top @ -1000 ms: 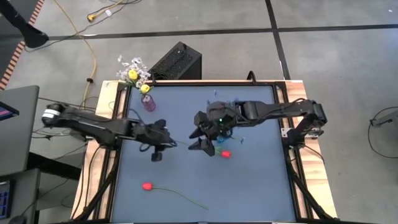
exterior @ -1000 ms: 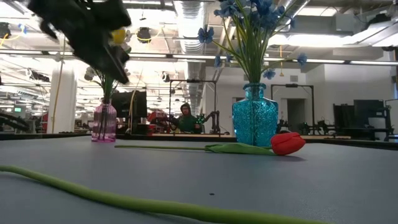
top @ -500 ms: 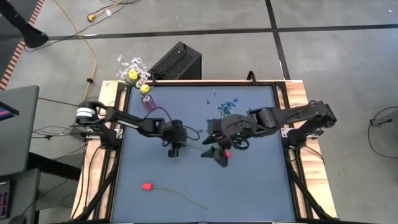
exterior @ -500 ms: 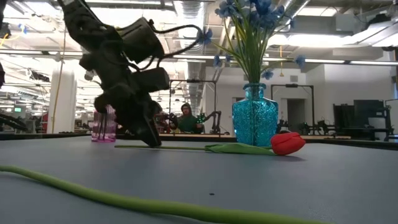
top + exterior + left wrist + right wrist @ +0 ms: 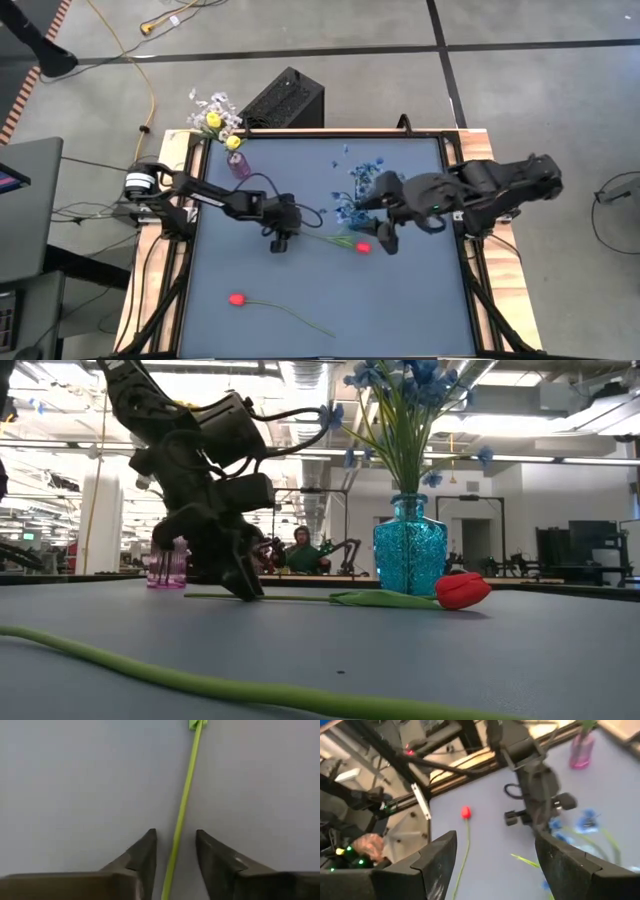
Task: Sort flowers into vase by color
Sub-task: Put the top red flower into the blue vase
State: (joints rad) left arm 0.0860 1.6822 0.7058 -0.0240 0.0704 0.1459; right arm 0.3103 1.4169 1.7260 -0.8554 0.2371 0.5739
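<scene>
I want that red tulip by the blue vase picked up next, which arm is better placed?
Left. Its claw is down at the table with the tulip's stem between open fingers. The right claw hangs open above the table.

Dark jointed arms, black cables

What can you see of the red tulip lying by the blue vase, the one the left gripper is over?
The red tulip lies flat on the grey table, its closed, plastic-looking bud toward the right arm and beside the blue glass vase; whether they touch is unclear. A leaf sheathes the thin green stem just behind the bud. The stem's far end passes between the open fingers of the left gripper, which is lowered over it with gaps on both sides.
</scene>
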